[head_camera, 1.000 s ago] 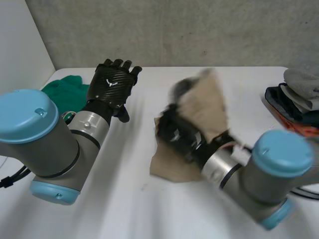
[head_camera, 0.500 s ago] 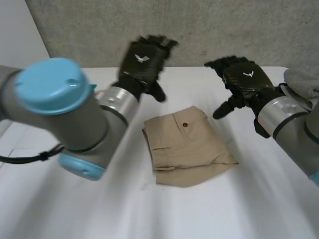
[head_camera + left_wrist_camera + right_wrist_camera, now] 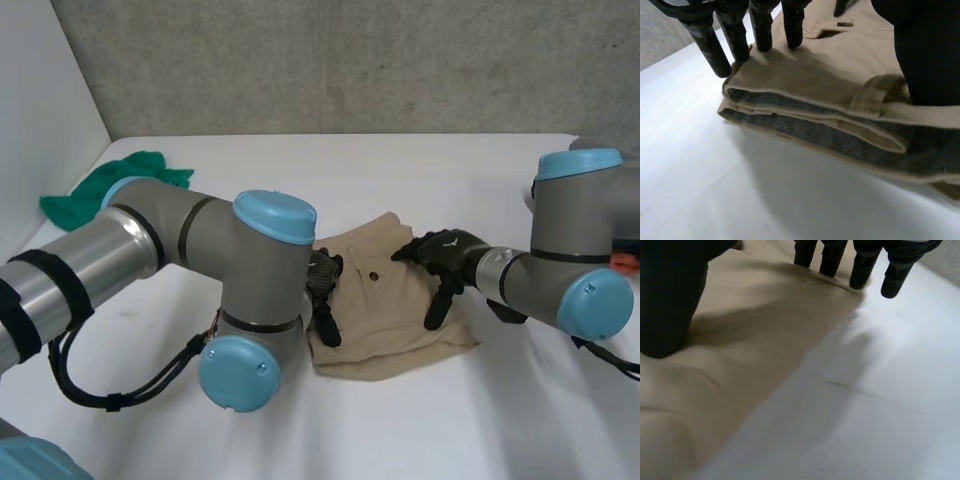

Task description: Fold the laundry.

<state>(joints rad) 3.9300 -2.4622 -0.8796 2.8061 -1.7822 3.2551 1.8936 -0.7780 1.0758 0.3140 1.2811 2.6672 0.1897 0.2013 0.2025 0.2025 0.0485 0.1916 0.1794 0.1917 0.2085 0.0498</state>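
Folded tan shorts [image 3: 385, 300] lie flat on the white bench [image 3: 300, 170]. The left hand [image 3: 322, 285] rests on their left edge, released, its straight fingers [image 3: 760, 30] pressing the top layer just above the stacked folds. The right hand [image 3: 445, 255] lies on the shorts' right edge, also released, its fingertips [image 3: 830, 257] down where cloth meets bench. A green cloth [image 3: 110, 185] sits well to the shorts' left.
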